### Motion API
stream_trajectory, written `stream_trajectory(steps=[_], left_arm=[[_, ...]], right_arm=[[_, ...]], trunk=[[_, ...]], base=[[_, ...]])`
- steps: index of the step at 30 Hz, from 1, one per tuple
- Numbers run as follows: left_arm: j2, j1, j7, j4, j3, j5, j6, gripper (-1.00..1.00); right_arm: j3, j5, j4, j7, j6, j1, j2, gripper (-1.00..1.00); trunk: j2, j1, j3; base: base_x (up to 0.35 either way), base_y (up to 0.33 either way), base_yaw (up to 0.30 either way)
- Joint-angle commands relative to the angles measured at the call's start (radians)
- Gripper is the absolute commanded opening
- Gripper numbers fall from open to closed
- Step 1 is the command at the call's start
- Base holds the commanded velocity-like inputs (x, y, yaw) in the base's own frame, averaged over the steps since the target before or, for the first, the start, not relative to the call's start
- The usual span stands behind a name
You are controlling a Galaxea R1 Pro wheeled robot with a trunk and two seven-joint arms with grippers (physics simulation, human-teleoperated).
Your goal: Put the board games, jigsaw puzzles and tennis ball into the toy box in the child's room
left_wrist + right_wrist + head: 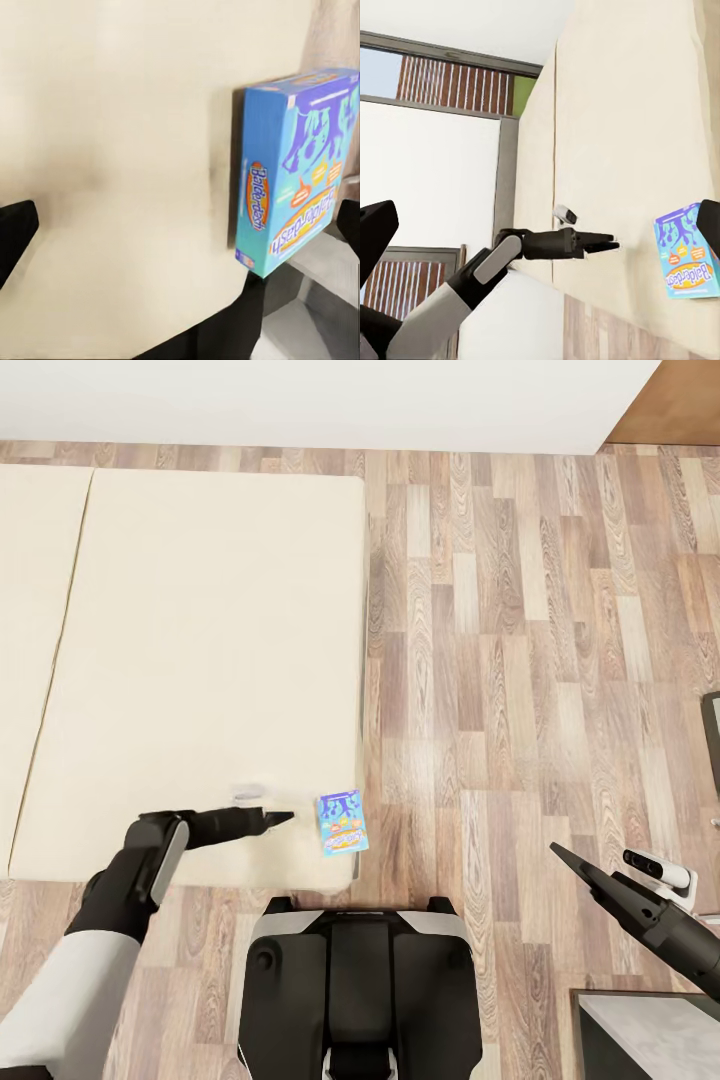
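- Only one board game (pixel 343 822) is in sight: a small flat blue box with cartoon print, an orange band and lettering, lying on the beige bed (pixel 200 660) at its near corner by the wood floor (pixel 520 660).
- Two arms are visible. The left jaws (pixel 278 818) point at the box from just beside it, apart from it and holding nothing; their tips look close together, though the left wrist view shows dark fingers (pixel 15 232) spread wide.
- Off to the other side, the right jaws (pixel 562 853) hang over the floor, well apart from the box, empty; I cannot tell their opening.
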Motion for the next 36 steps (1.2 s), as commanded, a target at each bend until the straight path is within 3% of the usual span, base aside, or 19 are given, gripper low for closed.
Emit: stream_trajectory(steps=[1,2,5,6,12,15,20,25,36], left_arm=[[0.015,0.0,-0.018,-0.002,0.009,0.01,0.01,1.0],[0.043,0.001,-0.053,-0.004,0.029,0.01,0.011,1.0],[0.078,0.004,-0.1,-0.006,0.065,0.011,0.011,1.0],[0.097,0.007,-0.133,-0.007,0.094,0.011,0.011,1.0],[0.134,0.017,-0.292,-0.008,0.185,0.01,0.015,1.0],[0.164,0.035,-0.451,-0.005,0.236,0.007,0.026,1.0],[0.196,0.069,-0.609,0.003,0.268,0.006,0.033,1.0],[0.205,0.101,-0.679,0.004,0.278,0.007,0.035,1.0],[0.208,0.119,-0.705,0.005,0.282,0.01,0.037,1.0]], right_arm=[[0.0,-0.003,0.0,0.001,0.009,0.0,0.0,1.0],[0.0,-0.003,0.0,0.001,0.009,0.0,0.001,1.0],[0.0,-0.002,0.0,0.001,0.009,0.0,0.001,1.0],[0.0,-0.002,0.0,0.0,0.008,0.0,0.001,1.0],[0.0,-0.002,0.0,0.0,0.008,0.0,0.004,1.0],[0.0,-0.002,-0.001,0.0,0.007,0.0,0.009,1.0],[0.002,-0.002,-0.001,-0.001,0.004,0.0,0.013,1.0],[0.003,-0.002,-0.002,-0.002,-0.008,0.0,0.016,1.0],[0.004,0.007,-0.003,-0.003,-0.024,0.002,0.033,1.0]], trunk=[[-0.001,0.001,-0.001],[-0.001,0.001,-0.001],[-0.001,0.001,-0.001],[-0.001,0.001,-0.001],[-0.001,0.001,-0.001],[-0.001,0.001,-0.001],[-0.001,0.001,-0.001],[-0.001,0.001,0.0],[-0.001,0.001,0.016]], base=[[0.0,0.0,0.0],[0.0,0.0,0.0],[0.0,0.0,0.0],[0.0,0.0,0.0],[0.0,0.0,0.0],[0.0,0.0,0.0],[0.0,0.0,0.0],[0.0,0.0,0.0],[0.0,0.0,0.0]])
